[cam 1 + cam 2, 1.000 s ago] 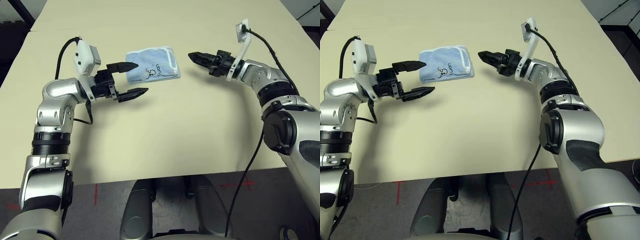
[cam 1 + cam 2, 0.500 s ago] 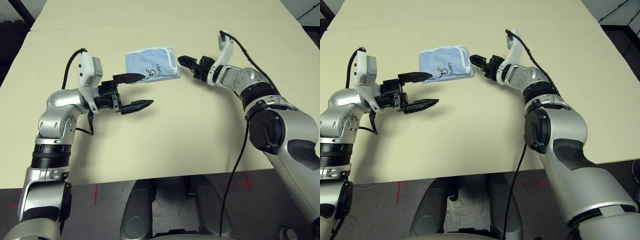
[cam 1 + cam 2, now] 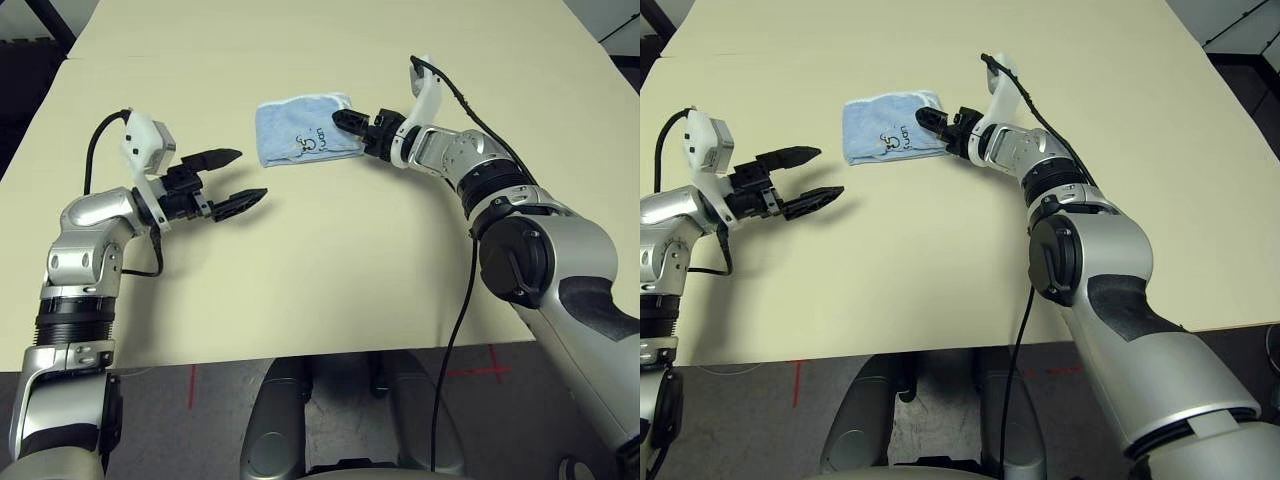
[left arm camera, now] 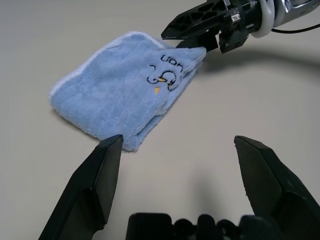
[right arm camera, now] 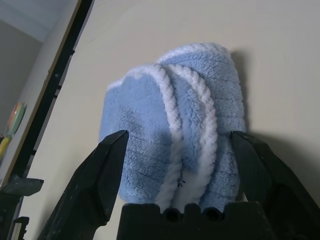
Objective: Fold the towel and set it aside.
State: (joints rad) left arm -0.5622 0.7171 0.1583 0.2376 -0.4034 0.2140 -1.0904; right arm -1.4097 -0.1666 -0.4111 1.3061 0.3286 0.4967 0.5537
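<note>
1. Toward the left edge of the cream surface (image 3: 330, 260), the left gripper (image 3: 233, 177) hovers with its jaws spread, holding nothing, well apart from the towel.
2. Nearer the far edge, about midway across, the folded light blue towel (image 3: 300, 130) lies flat, dark emblem up.
3. Right of it, the right gripper (image 3: 345, 124) has its jaws spread around the towel's right end.

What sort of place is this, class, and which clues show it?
Probably a robotics lab: a bare cream table, red tape crosses marking the floor, and a lone towel set out for practice.
</note>
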